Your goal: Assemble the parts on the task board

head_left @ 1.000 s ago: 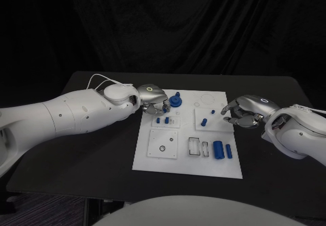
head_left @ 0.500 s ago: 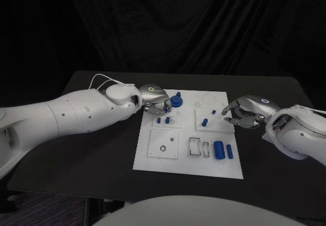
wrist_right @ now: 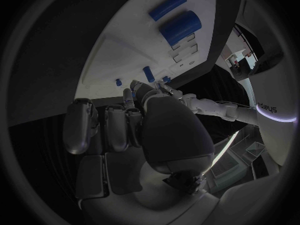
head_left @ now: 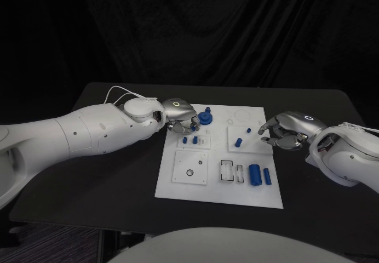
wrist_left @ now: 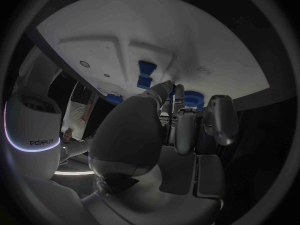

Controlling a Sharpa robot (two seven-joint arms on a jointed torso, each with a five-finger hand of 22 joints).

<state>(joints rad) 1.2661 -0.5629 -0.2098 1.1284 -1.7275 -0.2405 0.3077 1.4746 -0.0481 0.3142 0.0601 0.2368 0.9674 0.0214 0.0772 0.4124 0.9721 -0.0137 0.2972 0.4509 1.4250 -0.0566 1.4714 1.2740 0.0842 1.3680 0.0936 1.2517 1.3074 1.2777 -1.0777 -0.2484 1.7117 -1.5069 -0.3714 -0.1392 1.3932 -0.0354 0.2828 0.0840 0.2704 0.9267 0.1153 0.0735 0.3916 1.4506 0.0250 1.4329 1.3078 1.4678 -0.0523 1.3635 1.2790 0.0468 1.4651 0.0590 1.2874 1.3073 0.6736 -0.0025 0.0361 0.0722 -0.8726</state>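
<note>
While the task board (head_left: 219, 159) lies mid-worktop (head_left: 110, 181), we see our left hand (head_left: 180, 116) at its ten o'clock corner, fingers (wrist_left: 182, 120) curled beside a blue stepped part (head_left: 205, 116); whether they grip anything we cannot tell. Our right hand (head_left: 284, 131) hovers at three o'clock, fingers curled, holding nothing visible. Two blue cylinders (head_left: 259, 173) lie toward five o'clock.

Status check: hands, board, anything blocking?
Left hand fingers curled at the blue knobbed part; grip unclear. Right hand empty at the task board right edge. Nothing blocking.
</note>
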